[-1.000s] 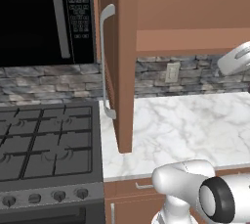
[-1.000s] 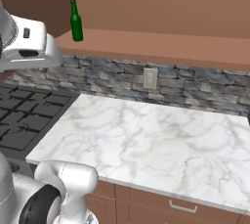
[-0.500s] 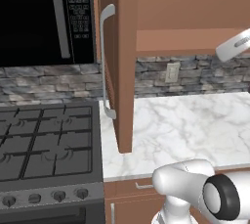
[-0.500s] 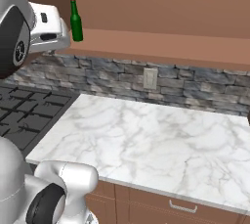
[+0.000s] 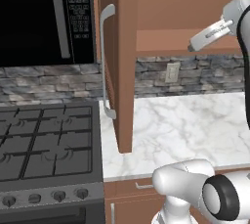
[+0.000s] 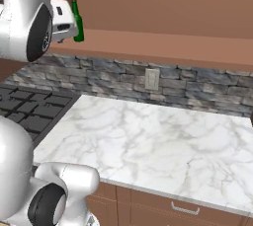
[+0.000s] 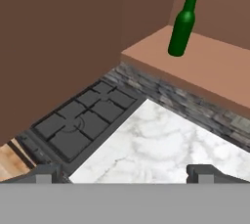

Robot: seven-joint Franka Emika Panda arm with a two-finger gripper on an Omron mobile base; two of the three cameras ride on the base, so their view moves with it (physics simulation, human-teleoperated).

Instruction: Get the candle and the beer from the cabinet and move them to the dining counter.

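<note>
Green beer (image 7: 183, 23) stands upright on cabinet (image 7: 215, 66) shelf, near left front corner. End effector (image 7: 124, 173) spread wide, nothing pinched, up high, well apart from bottle. Door (image 5: 118, 61) open, probably fully.

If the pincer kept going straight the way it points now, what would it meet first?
Judging by the hand view, the open pincer aims down past the cabinet shelf toward the marble worktop beside the stove. It would probably meet the worktop first. The beer stands above that line, though depth is unclear.
</note>
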